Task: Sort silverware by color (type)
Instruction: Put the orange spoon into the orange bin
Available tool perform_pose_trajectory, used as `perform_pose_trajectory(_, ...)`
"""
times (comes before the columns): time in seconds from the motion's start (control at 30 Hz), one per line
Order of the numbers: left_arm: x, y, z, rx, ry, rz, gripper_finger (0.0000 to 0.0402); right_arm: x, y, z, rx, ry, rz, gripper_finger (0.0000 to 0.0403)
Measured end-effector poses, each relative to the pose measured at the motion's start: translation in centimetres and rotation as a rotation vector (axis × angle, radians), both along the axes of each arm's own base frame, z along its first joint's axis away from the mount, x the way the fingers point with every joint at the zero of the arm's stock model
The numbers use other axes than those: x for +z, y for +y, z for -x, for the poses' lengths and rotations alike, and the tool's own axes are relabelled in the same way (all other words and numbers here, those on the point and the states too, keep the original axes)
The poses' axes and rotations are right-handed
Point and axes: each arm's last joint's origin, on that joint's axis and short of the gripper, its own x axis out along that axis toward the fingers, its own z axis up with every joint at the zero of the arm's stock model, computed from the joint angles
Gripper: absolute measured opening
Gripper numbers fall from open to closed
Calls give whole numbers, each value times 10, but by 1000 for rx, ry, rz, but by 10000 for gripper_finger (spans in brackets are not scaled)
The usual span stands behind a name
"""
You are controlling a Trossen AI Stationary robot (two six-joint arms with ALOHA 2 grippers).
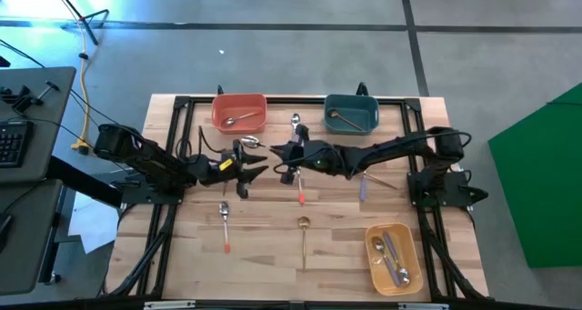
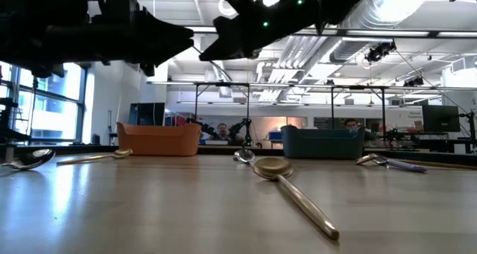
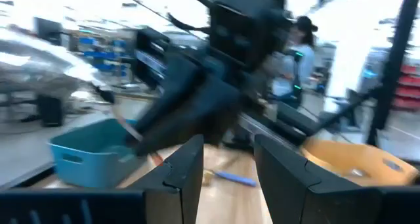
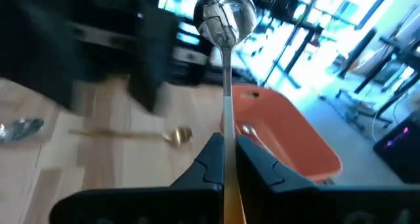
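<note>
Between the closed fingers of the right pincer (image 4: pixel 226 145), over the middle of the worktop (image 1: pixel 264 255), a thin spoon with a polished round metal bowl (image 4: pixel 226 14) is clamped by its handle. The handle's lower end is cut off in the right wrist view, where only a trace of orange shows; from above, an orange-red tip of another spoon, lying on the worktop, is seen below the pincer. Just beside it, the left pincer (image 3: pixel 228 145) is held over the worktop with its fingers apart and nothing between them.

Around the two pincers, loose spoons are laid on the pale wooden planks:
- An orange-red-handled spoon (image 1: pixel 225 225) is seen toward the left.
- A gold spoon (image 1: pixel 304 235) is seen at the centre front.
- A purple-handled spoon (image 1: pixel 362 188) is partly hidden under the right arm.
- A shiny-bowled spoon (image 1: pixel 296 124) is seen between the two rear bins; its handle colour cannot be made out.

Three smooth rectangular bins are set at the edges. One spoon is held in the coral bin (image 1: pixel 240 101) at the back left, and one gold spoon in the teal bin (image 1: pixel 351 101) at the back right. Several overlapping spoons are held in the yellow bin (image 1: pixel 375 255) at the front right, where an exact count cannot be told.

Behind the worktop, blurred people are seen in the low view.
</note>
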Motion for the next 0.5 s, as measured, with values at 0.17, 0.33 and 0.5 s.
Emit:
perform_pose_trajectory(0.17,1,5,-1,174,4,16,127,-15,6,-12,-35,-68,55,7)
perform_pose_trajectory(0.33,-1,6,2,222,14,9,127,-14,13,-13,-70,-96,91,7)
perform_pose_trajectory(0.5,-5,6,8,178,22,8,131,-12,15,-13,-115,-113,121,7)
